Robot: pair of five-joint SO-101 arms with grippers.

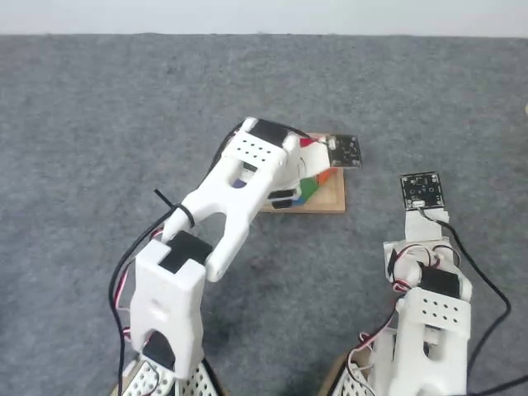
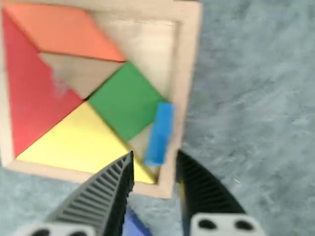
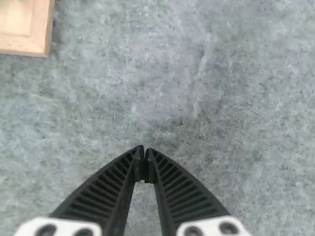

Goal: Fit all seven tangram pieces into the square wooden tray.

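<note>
The square wooden tray (image 1: 328,203) lies near the middle of the grey mat (image 1: 99,107). In the high view the left arm (image 1: 239,190) covers most of it, leaving one corner and slivers of red, green and orange. In the left wrist view the tray runs out of frame at one corner. A blue shape (image 2: 134,225) low between the finger bases is too blurred to identify. The right wrist view catches one tray corner.

The left gripper (image 2: 154,158) hangs over the tray's rim with its fingers parted to a moderate gap. The blue piece (image 2: 160,132) stands tilted on edge just inside the rim, beside the green square (image 2: 125,101). Its near end lies between the fingertips, and I cannot tell whether either touches it. The right gripper (image 3: 144,151) sits apart from the tray over the mat, its ribbed black fingers pressed together at the tips.

Flat in the tray lie an orange parallelogram (image 2: 59,29), a red triangle (image 2: 27,93) and a yellow triangle (image 2: 78,142), all smooth and painted. Bare pale wood (image 2: 78,73) shows between them. The mat looks felt-like.
</note>
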